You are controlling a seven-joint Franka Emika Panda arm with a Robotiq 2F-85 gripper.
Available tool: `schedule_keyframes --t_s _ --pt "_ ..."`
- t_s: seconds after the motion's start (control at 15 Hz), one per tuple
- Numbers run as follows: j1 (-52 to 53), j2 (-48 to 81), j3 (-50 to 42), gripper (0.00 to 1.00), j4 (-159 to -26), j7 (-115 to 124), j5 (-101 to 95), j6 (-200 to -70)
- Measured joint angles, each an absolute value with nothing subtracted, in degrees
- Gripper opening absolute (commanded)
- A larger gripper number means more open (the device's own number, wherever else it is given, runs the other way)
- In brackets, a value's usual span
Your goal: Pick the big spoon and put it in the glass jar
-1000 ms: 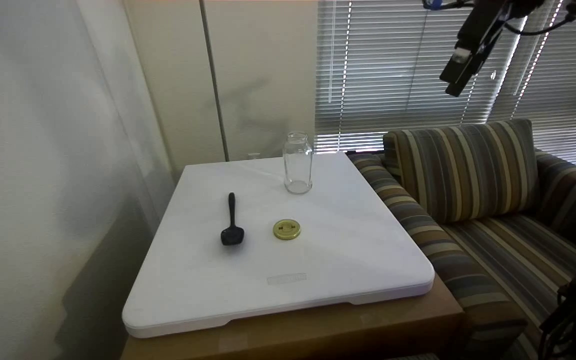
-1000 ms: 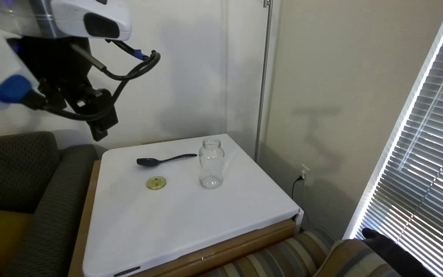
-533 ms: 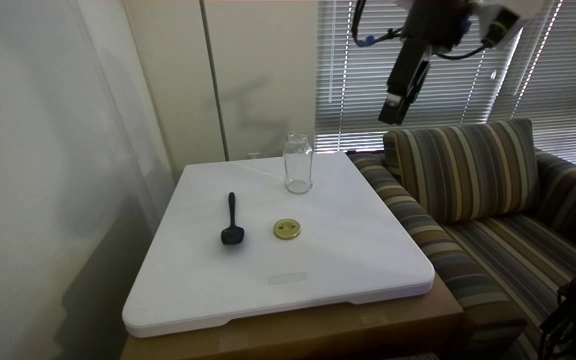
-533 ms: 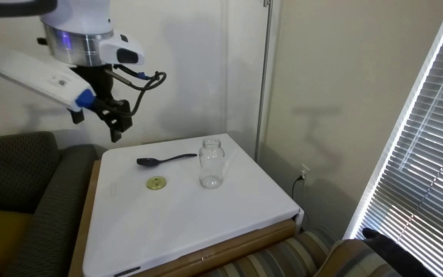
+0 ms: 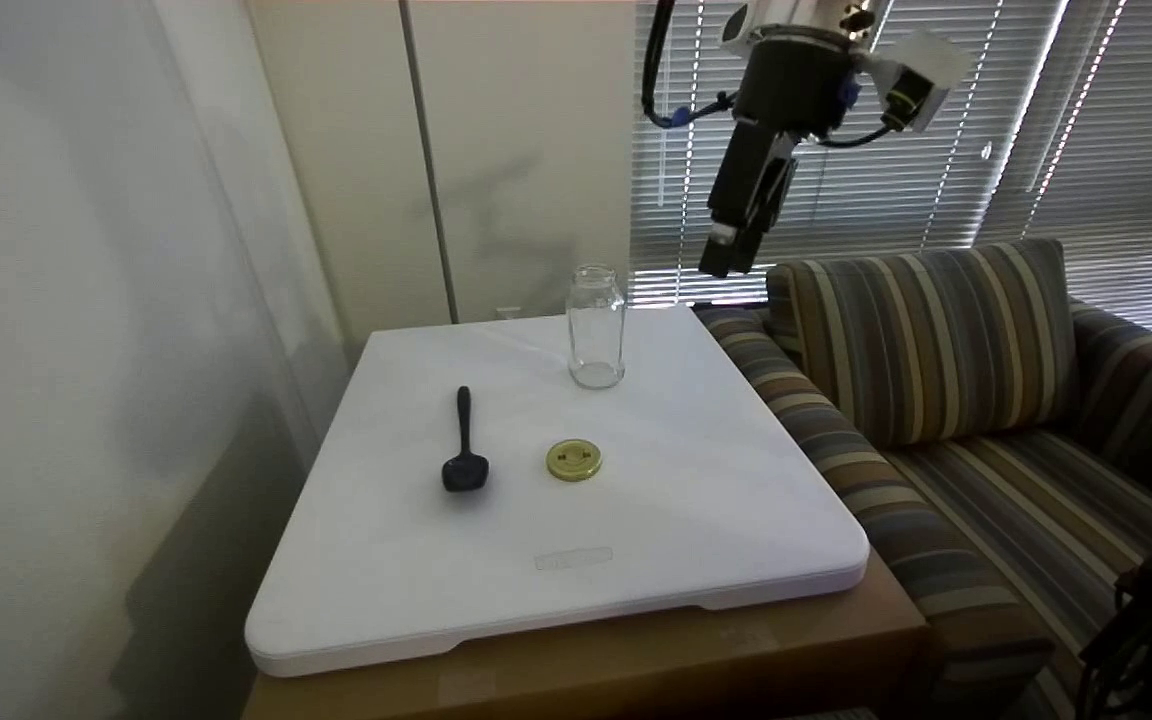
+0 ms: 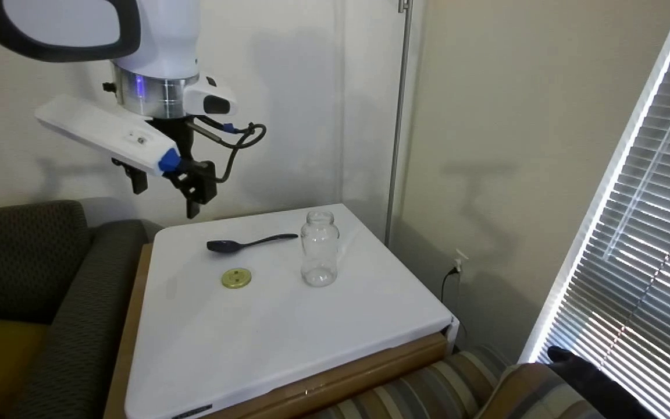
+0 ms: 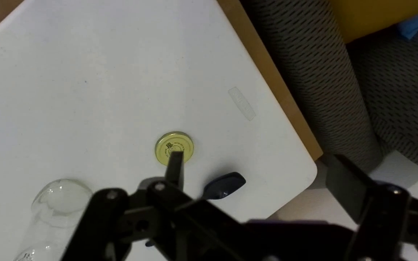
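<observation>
The big spoon, black, lies on the white table in both exterior views (image 5: 464, 470) (image 6: 225, 246). In the wrist view its bowl (image 7: 225, 185) shows between the fingers, and most of the handle is hidden behind the gripper. The clear glass jar stands upright on the table near the spoon's handle end (image 5: 596, 335) (image 6: 319, 253); in the wrist view it is at the lower left (image 7: 61, 203). My gripper (image 6: 166, 201) is open and empty, held well above the table. It also shows in an exterior view (image 5: 726, 262) and in the wrist view (image 7: 258, 168).
A yellowish round lid (image 5: 574, 459) lies flat on the white table (image 5: 716, 520) between spoon and jar. A striped armchair (image 5: 926, 340) stands along one table side, a dark grey sofa (image 6: 32, 262) along another. Walls stand close behind the table (image 6: 288, 116).
The arm has moved in over the scene and lower, leftward in an exterior view and rightward in an exterior view. The gripper stays open. Spoon, jar and lid have not moved.
</observation>
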State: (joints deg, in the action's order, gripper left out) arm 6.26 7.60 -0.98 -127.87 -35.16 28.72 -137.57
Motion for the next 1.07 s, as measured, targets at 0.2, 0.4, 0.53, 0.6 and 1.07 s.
schedule_keyframes --t_s 0.2,0.4,0.53,0.6,1.07 --pt "5.4 8.1 1.1 1.00 -127.8 -35.3 28.7 -137.6" --pt "5.3 9.5 3.9 1.00 -126.5 -37.9 30.0 -137.6" --pt "5.2 11.2 5.5 1.00 -124.6 -39.8 30.4 -137.7" --pt "5.2 12.2 6.2 1.00 -123.5 -40.4 30.3 -137.7" --pt "5.2 23.9 8.3 1.00 -111.9 -34.9 27.4 -137.8"
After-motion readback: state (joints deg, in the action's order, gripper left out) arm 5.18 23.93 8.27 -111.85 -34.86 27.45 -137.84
